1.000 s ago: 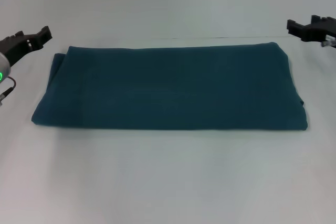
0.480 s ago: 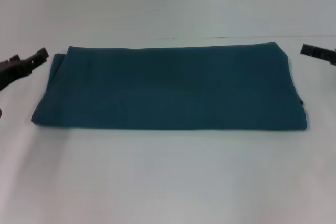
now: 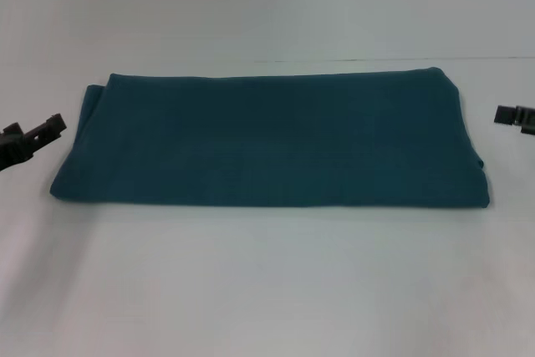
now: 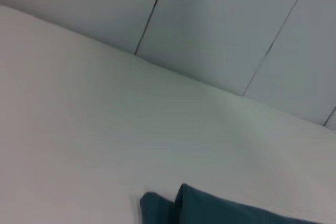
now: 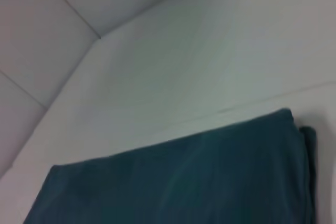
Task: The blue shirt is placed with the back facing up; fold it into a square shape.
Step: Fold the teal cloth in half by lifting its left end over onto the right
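Observation:
The blue shirt lies flat on the white table as a wide folded rectangle, plain side up, with no lettering showing. Its left end has a small layered corner. My left gripper hovers just off the shirt's left edge, apart from the cloth. Just off the right edge is my right gripper, also clear of the cloth. Neither gripper holds anything. The left wrist view catches only that corner of the shirt. In the right wrist view, one long folded edge of the shirt crosses the frame.
The white table extends well in front of the shirt and on both sides. A pale panelled wall stands behind the table. A thin seam crosses the tabletop just behind the shirt.
Both grippers have come toward me along the shirt's two ends, from level with its far edge to about its middle. The shirt has not moved.

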Action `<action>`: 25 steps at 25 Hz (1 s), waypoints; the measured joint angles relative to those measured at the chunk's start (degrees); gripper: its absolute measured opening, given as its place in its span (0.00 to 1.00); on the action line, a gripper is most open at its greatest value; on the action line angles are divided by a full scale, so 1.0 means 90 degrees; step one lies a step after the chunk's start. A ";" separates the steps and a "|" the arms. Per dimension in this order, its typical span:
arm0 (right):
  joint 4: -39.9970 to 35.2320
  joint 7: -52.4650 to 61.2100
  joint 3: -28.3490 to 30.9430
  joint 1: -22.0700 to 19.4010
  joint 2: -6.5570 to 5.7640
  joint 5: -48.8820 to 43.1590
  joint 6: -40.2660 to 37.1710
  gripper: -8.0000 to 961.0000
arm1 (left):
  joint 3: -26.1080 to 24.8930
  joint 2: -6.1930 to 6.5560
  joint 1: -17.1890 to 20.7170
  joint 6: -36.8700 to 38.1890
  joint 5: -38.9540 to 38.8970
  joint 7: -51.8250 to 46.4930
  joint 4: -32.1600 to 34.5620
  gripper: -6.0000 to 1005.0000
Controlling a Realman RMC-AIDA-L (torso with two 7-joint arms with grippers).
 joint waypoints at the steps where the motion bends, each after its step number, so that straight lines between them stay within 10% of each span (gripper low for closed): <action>1: -0.0028 0.0049 0.0001 0.0001 -0.0002 -0.0056 -0.0048 0.93 | -0.0001 -0.0007 0.0046 0.0069 0.0076 -0.0103 0.0083 0.88; 25: -0.0137 0.0214 -0.0026 0.0188 0.0039 -0.0684 0.0070 0.92 | 0.0089 -0.0039 0.0251 0.0781 0.1128 -0.1302 0.0822 0.88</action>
